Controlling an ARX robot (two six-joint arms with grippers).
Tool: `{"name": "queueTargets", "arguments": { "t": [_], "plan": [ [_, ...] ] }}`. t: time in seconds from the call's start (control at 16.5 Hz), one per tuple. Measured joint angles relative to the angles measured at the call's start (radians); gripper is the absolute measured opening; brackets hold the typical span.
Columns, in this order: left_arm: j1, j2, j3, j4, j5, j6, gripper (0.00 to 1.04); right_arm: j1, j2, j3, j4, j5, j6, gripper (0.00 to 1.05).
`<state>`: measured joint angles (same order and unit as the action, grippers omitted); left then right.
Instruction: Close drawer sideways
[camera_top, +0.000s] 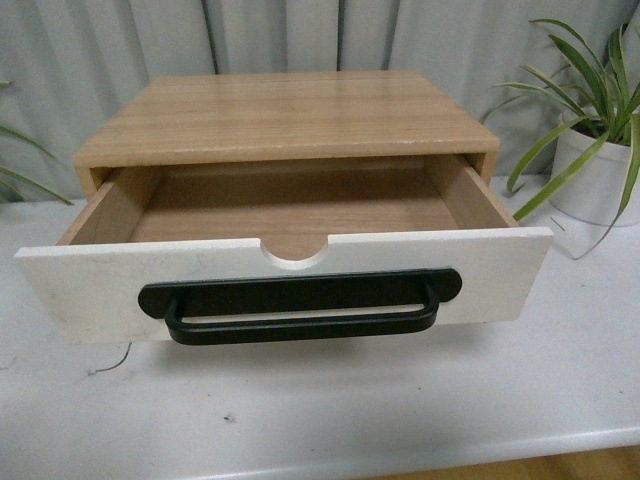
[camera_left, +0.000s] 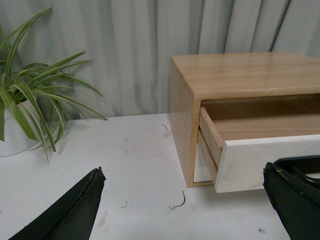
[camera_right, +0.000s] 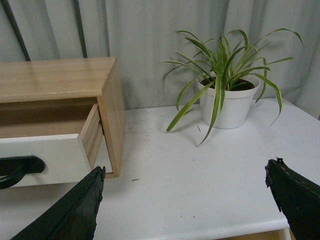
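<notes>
**First onlooker:** Where does the drawer sit?

**Second onlooker:** Centre of the front view. The drawer (camera_top: 290, 270) is pulled well out of the wooden cabinet (camera_top: 290, 115). Its white front sits square to the cabinet. The black bar handle (camera_top: 300, 305) runs across the lower middle, and a half-round notch is cut in the upper edge.

**First onlooker:** And the room around it?

**Second onlooker:** White worktop (camera_top: 400, 400) lies bare at both ends of the front and below it, down to the lower right of the frame. A potted plant (camera_top: 595, 170) stands at the right edge, near the cabinet but apart from it. A second plant (camera_left: 30, 100) stands off the other end. A pleated grey curtain (camera_top: 100, 60) hangs behind.

**First onlooker:** The claws?

**Second onlooker:** Neither shows in the front view. The left claw (camera_left: 183, 172) hangs with its fingers wide apart, gripping nothing, by the drawer's left end. Whether one finger touches the handle, I cannot tell. The right claw (camera_right: 185, 167) is spread just as wide, nothing held, beside the right end.
</notes>
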<state>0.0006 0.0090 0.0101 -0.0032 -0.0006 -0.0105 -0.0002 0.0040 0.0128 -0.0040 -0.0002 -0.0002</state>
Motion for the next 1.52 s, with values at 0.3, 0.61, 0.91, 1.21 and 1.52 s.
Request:
{"name": "queueTargets", "arguments": {
  "t": [0.3,0.61,0.91,1.21,1.52],
  "plan": [
    [0.000,0.000,0.000,0.000,0.000,0.000,0.98,0.000,0.000,0.000,0.000,0.000,0.000,0.98],
    [0.000,0.000,0.000,0.000,0.000,0.000,0.98,0.000,0.000,0.000,0.000,0.000,0.000,0.98],
    [0.000,0.000,0.000,0.000,0.000,0.000,0.98,0.006,0.004,0.002,-0.015,0.021,0.005,0.98],
    [-0.194,0.162,0.000,0.030,0.139,0.304,0.98,0.515,0.599,0.206,0.096,0.561,-0.072,0.98],
    [-0.322,0.829,-0.011,0.733,0.078,0.831,0.98,0.678,1.054,0.280,0.277,0.500,-0.488,0.98]
  ]
}}
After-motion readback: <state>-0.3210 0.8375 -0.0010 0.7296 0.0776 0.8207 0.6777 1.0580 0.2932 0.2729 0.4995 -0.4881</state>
